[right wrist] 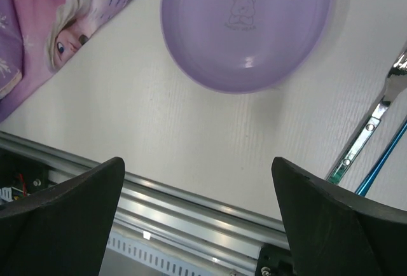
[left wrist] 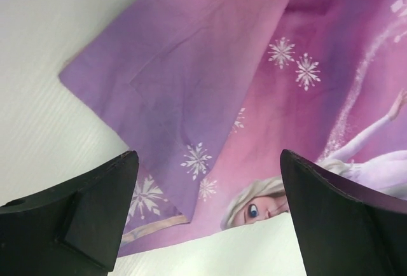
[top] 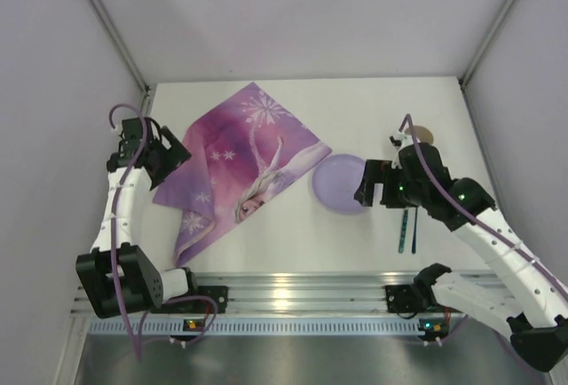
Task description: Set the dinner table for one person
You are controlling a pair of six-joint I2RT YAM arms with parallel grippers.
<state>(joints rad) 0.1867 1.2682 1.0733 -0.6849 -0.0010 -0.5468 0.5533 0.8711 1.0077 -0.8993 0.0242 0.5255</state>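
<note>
The white dinner table [top: 373,106] carries a pink-purple princess placemat [top: 240,163] lying askew at the left, with its near-left corner folded over. A purple plate [top: 340,184] lies right of it, on the bare table. My left gripper [top: 169,156] is open and empty over the mat's left edge; in the left wrist view the mat [left wrist: 210,66] fills the space between my left gripper's [left wrist: 208,161] fingers. My right gripper [top: 366,185] is open and empty at the plate's right rim. In the right wrist view the plate [right wrist: 248,28] lies beyond my right gripper [right wrist: 197,165].
A fork [right wrist: 375,123] and a blue-handled utensil [right wrist: 381,165] lie side by side right of the plate, also in the top view [top: 406,230]. A small brown round thing [top: 426,134] sits at the far right. The ribbed aluminium rail [top: 293,292] edges the near side.
</note>
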